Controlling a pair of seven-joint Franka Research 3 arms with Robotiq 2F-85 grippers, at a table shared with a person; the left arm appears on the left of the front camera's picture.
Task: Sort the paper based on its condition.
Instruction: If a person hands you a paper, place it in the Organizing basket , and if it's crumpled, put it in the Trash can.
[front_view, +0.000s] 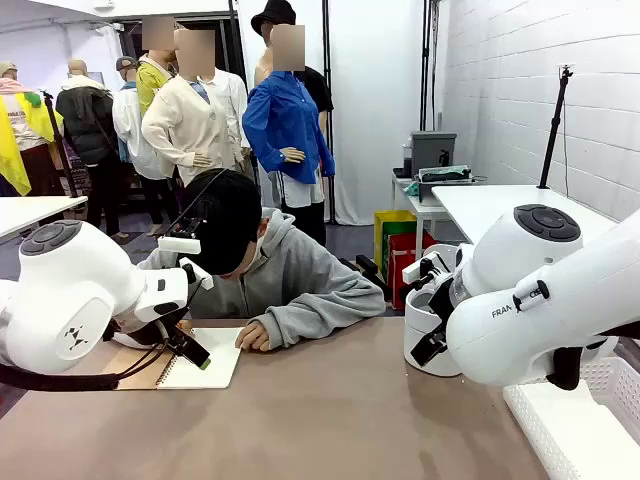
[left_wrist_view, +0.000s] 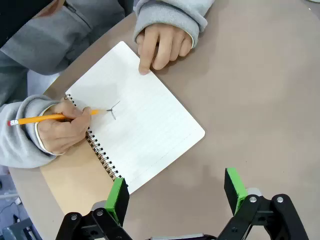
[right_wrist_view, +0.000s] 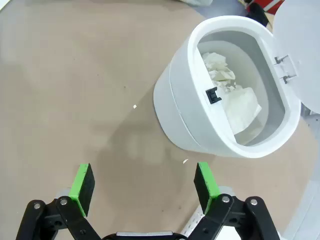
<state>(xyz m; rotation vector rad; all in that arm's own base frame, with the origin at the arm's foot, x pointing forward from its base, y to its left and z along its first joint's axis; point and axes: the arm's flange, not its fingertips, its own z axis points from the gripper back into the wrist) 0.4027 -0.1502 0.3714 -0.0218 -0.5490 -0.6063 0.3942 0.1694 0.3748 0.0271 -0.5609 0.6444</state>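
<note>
Left gripper (left_wrist_view: 176, 189) hovers over the notebook (left_wrist_view: 145, 130) a hand (left_wrist_view: 62, 130) is pencilling, right gripper (right_wrist_view: 144, 181) beside the bin (right_wrist_view: 175, 100) of crumpled paper (right_wrist_view: 235, 100) — both jaws open, empty — advise waiting until a sheet is torn free.

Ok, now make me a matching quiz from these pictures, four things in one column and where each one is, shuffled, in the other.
Things:
1. pencil
2. crumpled paper
3. notebook
4. left pincer

Places:
A. inside the white bin
B. open, over the table beside the notebook's corner
C. held in the person's hand
D. lying open on the table

Pairs: 1-C, 2-A, 3-D, 4-B
</note>
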